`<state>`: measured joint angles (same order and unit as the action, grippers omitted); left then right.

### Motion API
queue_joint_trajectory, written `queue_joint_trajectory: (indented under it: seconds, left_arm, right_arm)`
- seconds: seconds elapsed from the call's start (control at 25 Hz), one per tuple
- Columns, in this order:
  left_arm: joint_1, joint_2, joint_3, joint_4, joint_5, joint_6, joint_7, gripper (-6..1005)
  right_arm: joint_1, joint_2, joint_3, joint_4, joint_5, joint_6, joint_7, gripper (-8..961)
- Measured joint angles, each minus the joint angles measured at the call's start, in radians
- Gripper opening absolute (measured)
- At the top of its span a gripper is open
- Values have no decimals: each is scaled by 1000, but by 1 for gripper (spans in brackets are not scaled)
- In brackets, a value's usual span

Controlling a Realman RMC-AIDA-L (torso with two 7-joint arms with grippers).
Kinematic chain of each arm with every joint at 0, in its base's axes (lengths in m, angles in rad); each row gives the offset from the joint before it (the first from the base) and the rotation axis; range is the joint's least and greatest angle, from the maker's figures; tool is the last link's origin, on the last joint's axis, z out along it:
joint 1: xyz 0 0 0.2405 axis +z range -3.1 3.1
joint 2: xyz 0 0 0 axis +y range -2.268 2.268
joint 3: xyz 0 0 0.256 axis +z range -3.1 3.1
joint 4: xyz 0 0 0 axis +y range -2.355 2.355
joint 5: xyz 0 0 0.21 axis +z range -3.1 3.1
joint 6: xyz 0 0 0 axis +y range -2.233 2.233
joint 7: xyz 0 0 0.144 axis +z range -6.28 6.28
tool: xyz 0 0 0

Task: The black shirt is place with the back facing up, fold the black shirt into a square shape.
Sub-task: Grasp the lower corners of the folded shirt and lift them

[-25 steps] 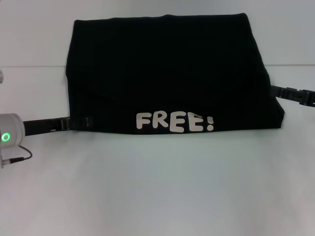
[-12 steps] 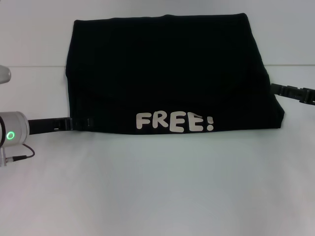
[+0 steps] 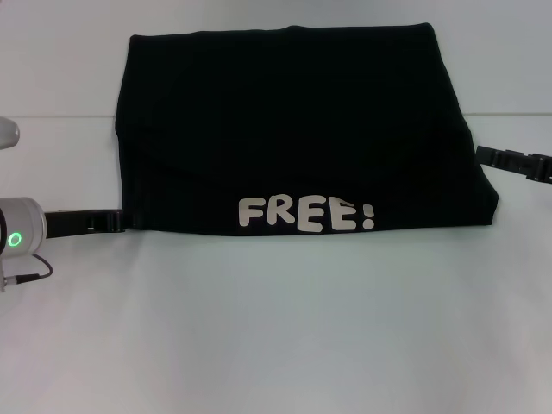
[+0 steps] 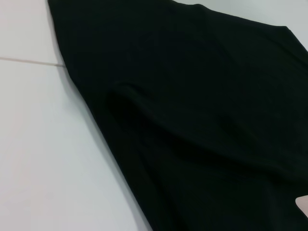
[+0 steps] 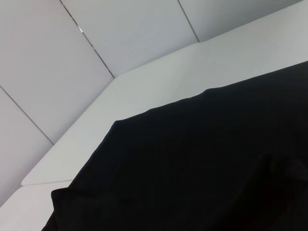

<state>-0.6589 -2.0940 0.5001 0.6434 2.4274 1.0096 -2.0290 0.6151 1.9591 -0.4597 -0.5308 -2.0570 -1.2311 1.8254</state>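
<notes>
The shirt (image 3: 293, 129) lies folded into a wide block on the far half of the white bench (image 3: 276, 328), white "FREE!" lettering (image 3: 306, 214) along its near edge. The left hand (image 3: 108, 221) sits at its near-left corner, the right hand (image 3: 509, 160) at its right edge (whether either is open I cannot tell).

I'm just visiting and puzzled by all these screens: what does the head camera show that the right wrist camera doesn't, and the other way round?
Only the head view shows the white FREE! lettering near the shirt's front edge, and both arms: the left gripper at the shirt's left edge, the right gripper at its right edge. Only the right wrist view shows the grey wall panels behind the table. Both show the black shirt lying on the white table.
</notes>
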Motion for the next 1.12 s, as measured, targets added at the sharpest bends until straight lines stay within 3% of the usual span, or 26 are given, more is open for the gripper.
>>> queue_joint_trajectory:
  seconds: [0.24,0.48,0.72,1.12]
  left_arm:
    - [-3,2,0,-1,5,-1,1,263]
    - [2,4,0,24,6,34,2,2]
    - [12,7,0,74,6,105,2,1]
    - [11,9,0,79,8,105,5,2]
  right_arm:
    - [-1,-5,-2,0,-2,-1,5,807]
    - [4,-25,-8,-1,-92,15,66,807]
    - [46,-36,-8,-2,-274,66,184,807]
    - [96,29,-80,16,-350,239,195,807]
